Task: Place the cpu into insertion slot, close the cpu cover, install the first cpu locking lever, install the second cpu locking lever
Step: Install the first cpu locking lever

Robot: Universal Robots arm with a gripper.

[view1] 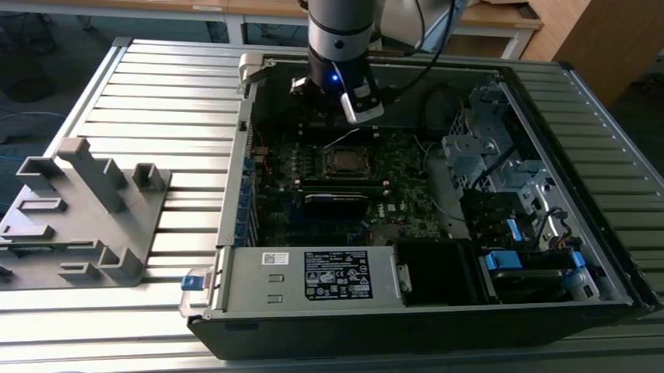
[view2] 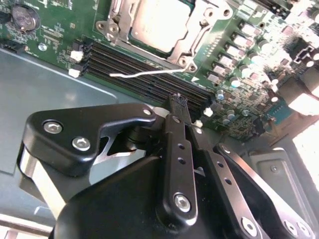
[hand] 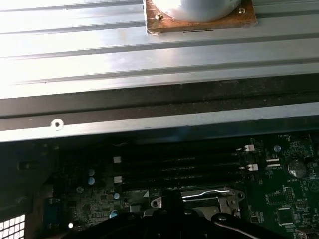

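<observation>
Plainly, inside the open computer case (view1: pixel 230 217), on the green board (view2: pixel 55 37), the chip (view2: pixel 159 20) sits in its socket (view1: pixel 347 161) framed by the flat metal cover (view2: pixel 199 30), at six o'clock from my gripper (view1: pixel 363 116) in the exterior view. My jaws are pinched narrow on nothing near the loose thin lever (view2: pixel 144 73), so I judge the first-lever step in hand, calling for a fine push on that wire.

We see dull grey metal atop the cpu (view2: pixel 158 22); around it the cover (view2: pixel 159 56) is bright silvery metal; the board (view2: pixel 55 37) is glossy green; the gripper (view2: pixel 178 99) matt black; the table (view1: pixel 155 93) ribbed, shiny metal.
</observation>
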